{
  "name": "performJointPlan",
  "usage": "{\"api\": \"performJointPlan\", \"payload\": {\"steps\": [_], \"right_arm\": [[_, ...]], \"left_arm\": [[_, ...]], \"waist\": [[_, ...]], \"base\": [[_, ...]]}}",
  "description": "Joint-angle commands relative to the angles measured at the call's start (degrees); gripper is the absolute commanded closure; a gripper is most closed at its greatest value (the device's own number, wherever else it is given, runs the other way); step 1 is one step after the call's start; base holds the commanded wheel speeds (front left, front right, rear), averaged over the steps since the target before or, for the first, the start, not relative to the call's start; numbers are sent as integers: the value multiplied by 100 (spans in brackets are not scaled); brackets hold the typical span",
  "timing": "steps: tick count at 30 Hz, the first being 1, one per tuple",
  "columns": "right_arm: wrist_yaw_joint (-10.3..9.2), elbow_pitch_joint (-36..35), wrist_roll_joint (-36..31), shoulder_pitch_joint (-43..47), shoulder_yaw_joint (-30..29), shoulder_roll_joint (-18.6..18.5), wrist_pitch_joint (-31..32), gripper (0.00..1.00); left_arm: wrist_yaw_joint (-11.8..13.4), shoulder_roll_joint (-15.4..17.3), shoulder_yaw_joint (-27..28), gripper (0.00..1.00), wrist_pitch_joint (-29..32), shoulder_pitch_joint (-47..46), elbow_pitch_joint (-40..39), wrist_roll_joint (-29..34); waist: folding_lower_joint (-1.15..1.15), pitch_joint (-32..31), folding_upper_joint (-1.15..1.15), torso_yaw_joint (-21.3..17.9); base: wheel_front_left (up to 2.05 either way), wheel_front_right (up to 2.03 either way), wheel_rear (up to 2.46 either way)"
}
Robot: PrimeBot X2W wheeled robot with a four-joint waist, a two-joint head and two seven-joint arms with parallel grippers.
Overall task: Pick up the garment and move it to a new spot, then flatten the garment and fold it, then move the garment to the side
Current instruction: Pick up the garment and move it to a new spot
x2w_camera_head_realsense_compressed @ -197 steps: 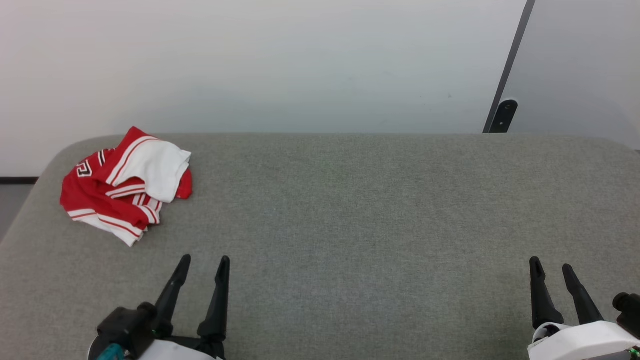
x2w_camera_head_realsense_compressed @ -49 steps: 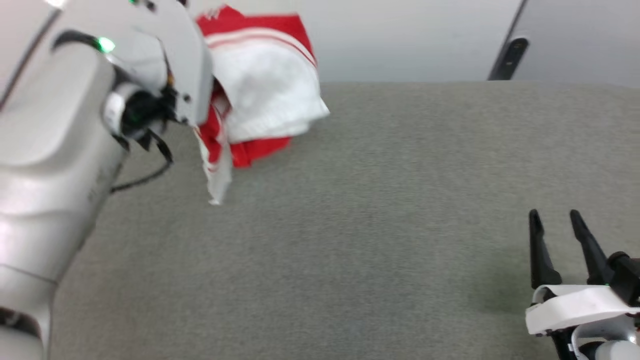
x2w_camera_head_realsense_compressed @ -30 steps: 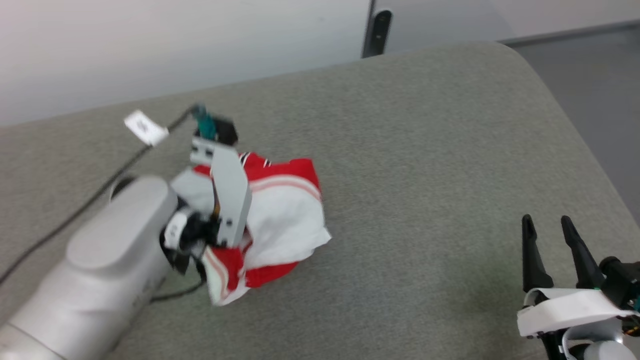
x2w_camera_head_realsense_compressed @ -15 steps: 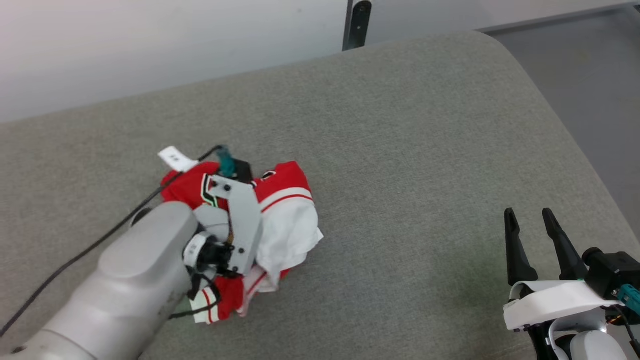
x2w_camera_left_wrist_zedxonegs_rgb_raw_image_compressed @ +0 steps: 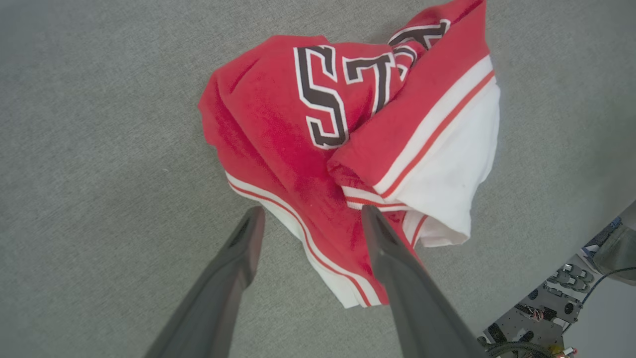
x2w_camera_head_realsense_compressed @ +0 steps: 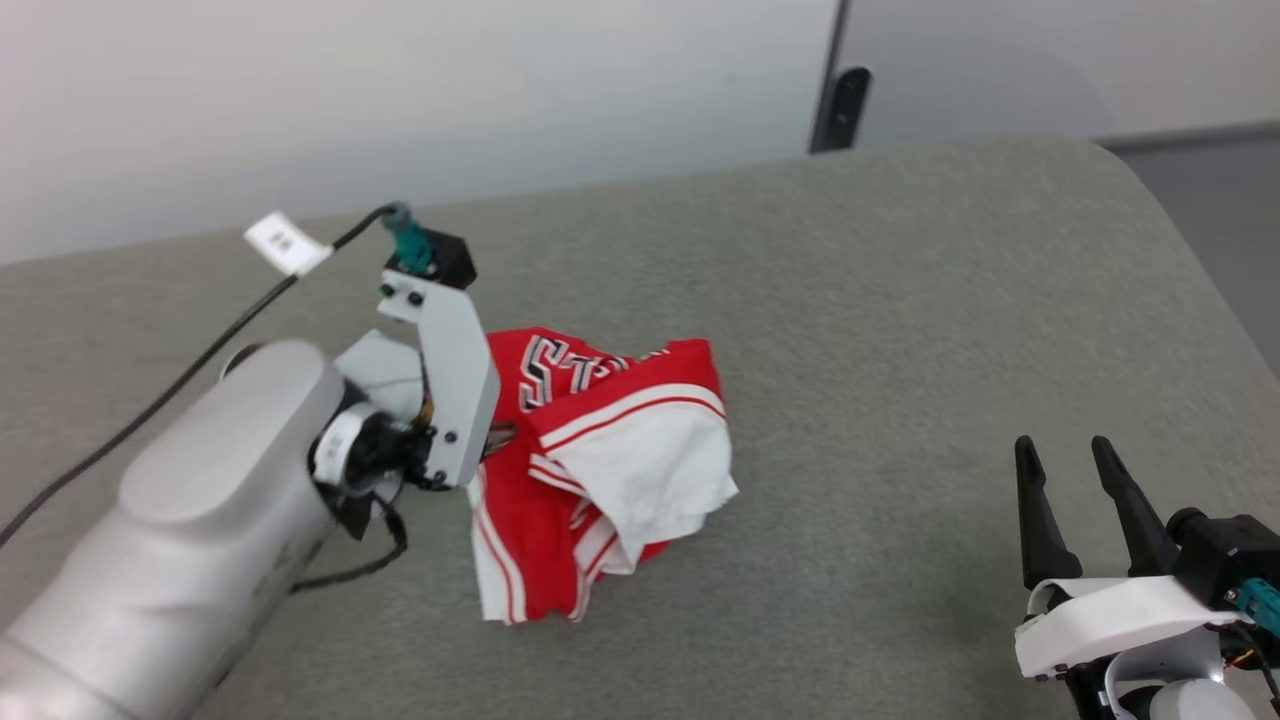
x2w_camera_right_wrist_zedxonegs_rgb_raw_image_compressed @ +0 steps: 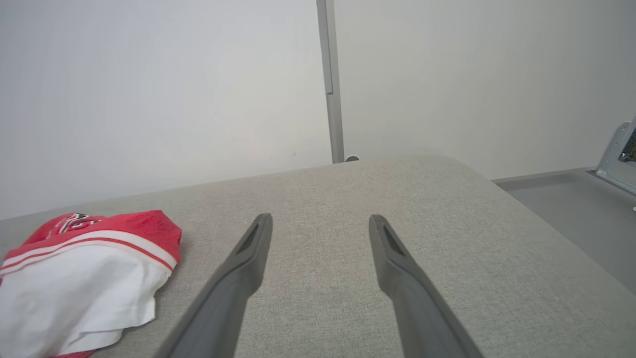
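The garment (x2w_camera_head_realsense_compressed: 600, 450) lies crumpled on the grey padded table (x2w_camera_head_realsense_compressed: 900, 300), left of the middle. It is red with a white sleeve, striped trim and black-and-white lettering on top. In the left wrist view my left gripper (x2w_camera_left_wrist_zedxonegs_rgb_raw_image_compressed: 312, 213) hangs open just above the garment (x2w_camera_left_wrist_zedxonegs_rgb_raw_image_compressed: 323, 139), its fingertips straddling the striped hem and holding nothing. In the head view the pale wrist plate (x2w_camera_head_realsense_compressed: 445, 390) hides those fingers. My right gripper (x2w_camera_head_realsense_compressed: 1062, 447) stands open and empty at the lower right, far from the cloth. In the right wrist view the garment (x2w_camera_right_wrist_zedxonegs_rgb_raw_image_compressed: 84, 278) sits left of the right gripper (x2w_camera_right_wrist_zedxonegs_rgb_raw_image_compressed: 320, 219).
The table's rounded far right corner (x2w_camera_head_realsense_compressed: 1130, 170) drops to grey floor (x2w_camera_head_realsense_compressed: 1220, 200). A dark post (x2w_camera_head_realsense_compressed: 840, 110) stands against the white wall behind. A black cable with a white tag (x2w_camera_head_realsense_compressed: 285, 245) trails from the left wrist across the table's left part.
My left gripper has opened and let go of the garment, which now lies spread a little wider on the table. The wrist has lifted slightly. The head camera has swung; the right gripper stays open.
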Motion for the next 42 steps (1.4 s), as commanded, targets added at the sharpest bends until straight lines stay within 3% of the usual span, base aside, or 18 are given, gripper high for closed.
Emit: {"api": "performJointPlan", "payload": {"steps": [1, 7, 14, 25, 33, 42], "right_arm": [[-4, -38, -41, 80, 27, 0, 15, 0], [-4, -176, -79, 262, 64, 1, -37, 0], [-4, -242, -75, 432, 261, 0, -144, 0], [-4, -101, -70, 658, 650, 1, -233, 0], [-4, -121, -419, 791, 636, 0, -406, 0], [-4, -96, -608, 950, 221, 1, -543, 0]], "left_arm": [[-12, 75, 55, 0, -154, 187, -126, -20], [-239, 356, 308, 0, -1178, 853, -748, -79], [-469, 466, 682, 0, -3222, 1572, -1143, 271], [-307, 268, 1043, 0, -5948, 2675, -1194, 798], [1, 69, 1459, 0, -6442, 3459, -1337, 1276], [-49, -404, 3036, 0, -6438, 4662, -2045, 2424]], "waist": [[0, -304, 0, 331], [0, -613, 0, 743], [0, -792, 0, 1195], [0, -1098, 0, 1568], [0, -1219, 0, 1654], [0, -1287, 0, 1434]], "base": [[0, 0, 0], [0, 0, 0], [0, 0, 0], [0, 0, 0], [0, 0, 0], [0, 0, 0]]}}
